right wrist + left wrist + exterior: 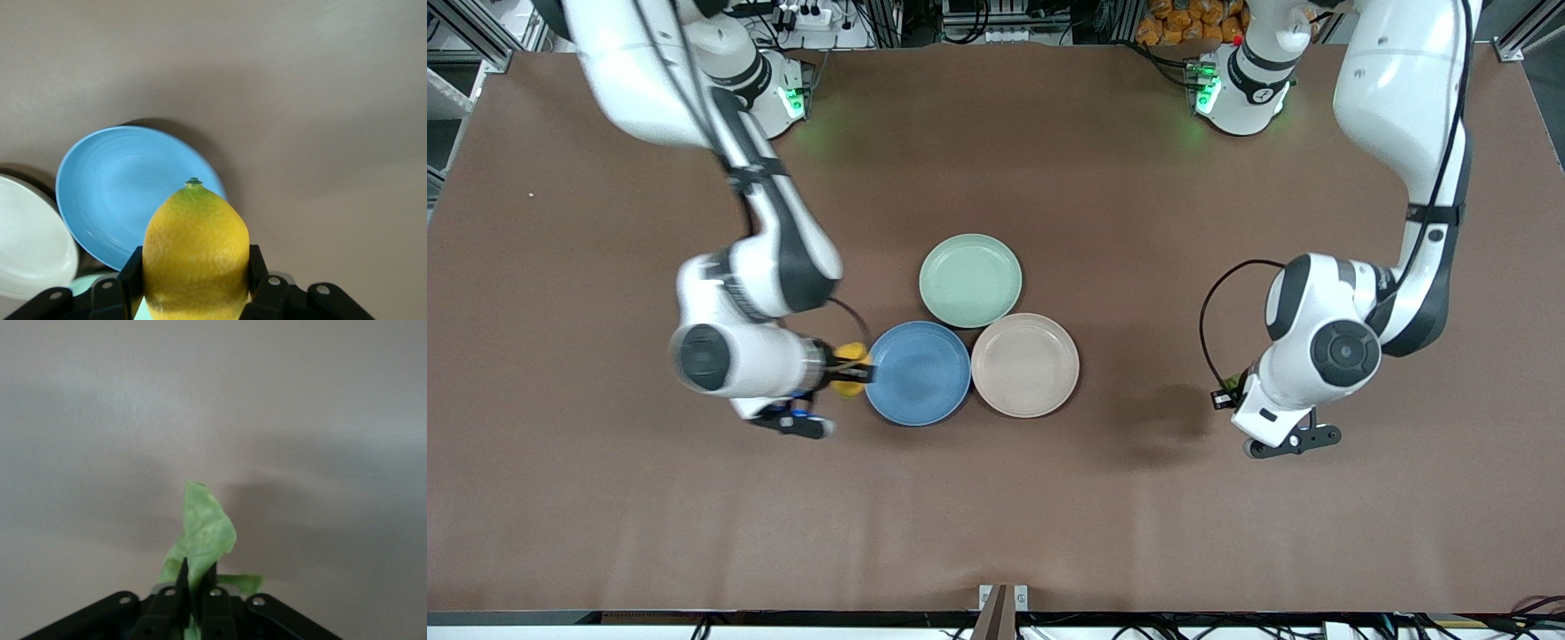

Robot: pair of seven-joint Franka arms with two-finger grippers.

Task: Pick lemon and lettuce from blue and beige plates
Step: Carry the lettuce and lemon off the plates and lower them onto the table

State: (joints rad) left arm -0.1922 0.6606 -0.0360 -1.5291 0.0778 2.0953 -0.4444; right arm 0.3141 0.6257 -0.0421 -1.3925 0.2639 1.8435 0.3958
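Note:
My right gripper (860, 368) is shut on the yellow lemon (851, 363) and holds it in the air beside the rim of the empty blue plate (918, 373), toward the right arm's end. In the right wrist view the lemon (195, 250) fills the jaws of the gripper (193, 265), with the blue plate (123, 193) past it. My left gripper (1230, 393) is shut on the green lettuce (1234, 382) over bare table toward the left arm's end. In the left wrist view the lettuce leaf (203, 530) sticks out of the gripper (198, 568). The beige plate (1024, 364) is empty.
An empty mint-green plate (970, 280) touches the blue and beige plates, farther from the front camera. The three plates cluster mid-table on the brown tabletop (605, 516). The beige plate's rim (27, 250) shows in the right wrist view.

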